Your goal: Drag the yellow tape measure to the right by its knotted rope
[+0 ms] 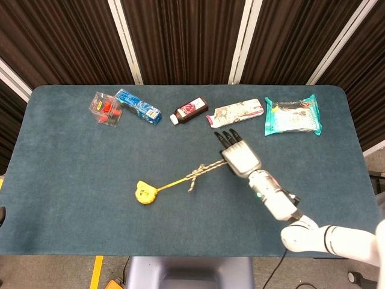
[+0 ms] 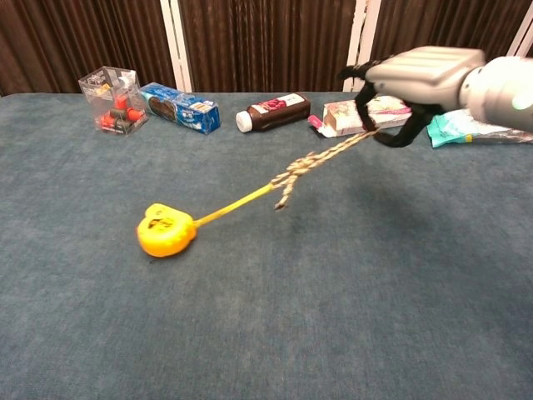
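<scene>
A: Well, the tape measure (image 1: 145, 192) is a small rounded yellow case lying left of the middle of the desk (image 1: 72, 217), with a thin yellow strip running out to the rope (image 1: 204, 170), a speckled cord knotted partway along.

B: And who has the rope?

A: The right hand (image 1: 239, 158). In the chest view its dark fingers (image 2: 391, 133) are curled around the rope's far end, which rises taut off the desk. The head view only shows the back of the hand above the cord.

B: Anything one camera misses?

A: The head view takes in the whole back row: a clear box (image 1: 106, 109), a blue packet (image 1: 138, 106), a dark bottle (image 1: 190, 111), a printed pack (image 1: 236, 112) and a teal pouch (image 1: 293, 116).

B: The setting?

A: A blue-green cloth covers the desk; dark curtains (image 1: 180, 36) with pale strips hang behind.
</scene>
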Controlling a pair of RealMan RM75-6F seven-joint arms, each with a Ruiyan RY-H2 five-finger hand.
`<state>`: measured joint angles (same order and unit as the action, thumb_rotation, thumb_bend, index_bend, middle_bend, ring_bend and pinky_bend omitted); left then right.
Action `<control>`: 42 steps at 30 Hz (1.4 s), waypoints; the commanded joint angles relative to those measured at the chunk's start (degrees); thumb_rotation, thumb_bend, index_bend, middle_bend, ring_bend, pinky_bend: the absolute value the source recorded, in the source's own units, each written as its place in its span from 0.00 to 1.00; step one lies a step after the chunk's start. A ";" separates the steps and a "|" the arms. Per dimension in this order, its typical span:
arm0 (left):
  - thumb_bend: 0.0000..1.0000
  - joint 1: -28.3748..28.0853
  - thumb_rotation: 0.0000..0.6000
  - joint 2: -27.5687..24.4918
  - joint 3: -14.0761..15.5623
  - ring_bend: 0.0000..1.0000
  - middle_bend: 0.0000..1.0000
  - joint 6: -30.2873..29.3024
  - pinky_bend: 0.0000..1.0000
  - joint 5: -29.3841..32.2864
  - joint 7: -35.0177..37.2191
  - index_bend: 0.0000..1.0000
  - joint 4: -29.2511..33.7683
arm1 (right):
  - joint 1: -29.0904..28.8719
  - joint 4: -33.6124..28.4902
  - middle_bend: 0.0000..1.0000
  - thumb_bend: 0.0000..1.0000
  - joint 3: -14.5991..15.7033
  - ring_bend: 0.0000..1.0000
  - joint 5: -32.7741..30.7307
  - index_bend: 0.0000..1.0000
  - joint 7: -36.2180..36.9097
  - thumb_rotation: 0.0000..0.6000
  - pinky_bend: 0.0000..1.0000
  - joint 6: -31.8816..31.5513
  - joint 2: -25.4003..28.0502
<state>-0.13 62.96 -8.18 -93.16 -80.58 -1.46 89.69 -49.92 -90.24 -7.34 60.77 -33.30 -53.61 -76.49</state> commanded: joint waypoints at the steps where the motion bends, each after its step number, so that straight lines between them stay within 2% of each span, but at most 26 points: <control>1: 0.39 -0.20 1.00 0.17 0.06 0.00 0.00 0.37 0.10 0.13 -0.50 0.06 0.11 | 1.47 -1.85 0.10 0.58 0.57 0.08 -0.21 0.71 0.47 1.00 0.00 -0.77 2.79; 11: 0.39 -0.78 1.00 0.76 0.31 0.00 0.00 1.10 0.10 0.09 -2.19 0.06 0.37 | 5.35 -1.36 0.10 0.58 3.04 0.08 1.86 0.72 5.59 1.00 0.00 -0.33 8.26; 24: 0.38 -1.47 1.00 1.39 0.51 0.00 0.00 2.06 0.10 0.28 -3.69 0.06 0.28 | 6.43 4.75 0.10 0.59 0.22 0.08 -1.56 0.72 10.53 1.00 0.00 1.02 10.21; 33: 0.39 -1.77 1.00 1.62 0.66 0.00 0.00 2.33 0.10 0.13 -4.20 0.06 0.28 | 8.97 4.83 0.10 0.59 0.78 0.08 -0.84 0.72 12.82 1.00 0.00 0.76 13.37; 42: 0.39 -1.85 1.00 1.74 0.66 0.00 0.00 2.39 0.10 0.33 -4.47 0.06 0.32 | 10.90 4.81 0.10 0.59 0.11 0.08 -0.72 0.72 14.46 1.00 0.00 -0.49 15.85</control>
<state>-1.98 64.71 -7.52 -90.77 -80.24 -5.94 90.01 -39.14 -85.39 -7.15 60.05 -18.95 -53.99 -60.75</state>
